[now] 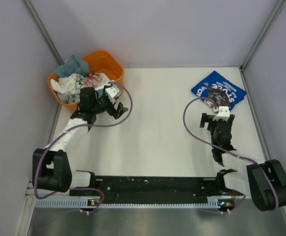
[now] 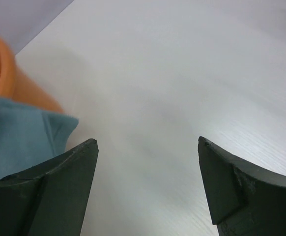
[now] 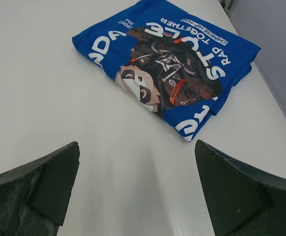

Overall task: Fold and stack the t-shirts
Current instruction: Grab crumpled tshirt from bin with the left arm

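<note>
White desk (image 1: 157, 137) carrying one orange basket (image 1: 108, 61) at its far left corner and one blue shirt (image 3: 167, 64) at its far right.

The basket holds a loose heap. One white shirt (image 1: 76, 82) with a red-and-pink print and one teal cloth (image 2: 20, 137) can be told apart; whether more lie beneath cannot be told.

The blue shirt, with white lettering and a printed figure, lies folded flat into a neat rectangle.

The shirts are probably light, limp and easily creased, and a lifted one should sag and drag. The best hold on the white shirt is likely a pinch on a raised fold or hem at the top of the heap.

Two grippers are shown. The left gripper (image 2: 148, 147) is beside the basket, the right gripper (image 3: 137, 147) just short of the blue shirt. Both are spread wide and empty.
</note>
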Controlling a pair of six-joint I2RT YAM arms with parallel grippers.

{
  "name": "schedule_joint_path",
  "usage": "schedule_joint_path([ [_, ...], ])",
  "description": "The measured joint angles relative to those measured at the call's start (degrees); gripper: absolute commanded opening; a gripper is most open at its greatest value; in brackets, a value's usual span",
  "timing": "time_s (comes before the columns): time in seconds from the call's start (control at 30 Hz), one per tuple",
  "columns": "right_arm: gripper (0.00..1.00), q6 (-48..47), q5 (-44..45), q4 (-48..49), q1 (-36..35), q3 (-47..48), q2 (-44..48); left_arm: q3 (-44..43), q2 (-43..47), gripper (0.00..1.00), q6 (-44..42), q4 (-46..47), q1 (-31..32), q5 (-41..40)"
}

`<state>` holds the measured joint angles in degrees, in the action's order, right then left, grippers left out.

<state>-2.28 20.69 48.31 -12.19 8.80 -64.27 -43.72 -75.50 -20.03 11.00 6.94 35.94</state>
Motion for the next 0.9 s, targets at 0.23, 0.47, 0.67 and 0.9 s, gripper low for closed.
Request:
schedule_joint_path([
  [0.23, 0.98, 0.0, -0.2, -0.02, 0.0, 0.0, -0.02, -23.21, -2.43, 0.81, -10.01, -32.26, 2.43, 4.74],
  [0.47, 0.98, 0.02, -0.61, -0.39, 0.0, 0.0, -0.02, -39.54, -10.34, 0.84, -6.08, -36.44, 1.14, -18.67],
  [0.67, 0.98, 0.02, -0.87, -1.03, 0.0, 0.0, -0.02, -52.5, -21.92, 0.81, -5.16, -41.81, -1.49, -25.92],
  [0.9, 0.98, 0.26, -1.09, -1.66, 0.0, 0.57, -0.26, -54.69, -26.36, 0.81, -5.09, -48.37, -2.16, -19.5],
])
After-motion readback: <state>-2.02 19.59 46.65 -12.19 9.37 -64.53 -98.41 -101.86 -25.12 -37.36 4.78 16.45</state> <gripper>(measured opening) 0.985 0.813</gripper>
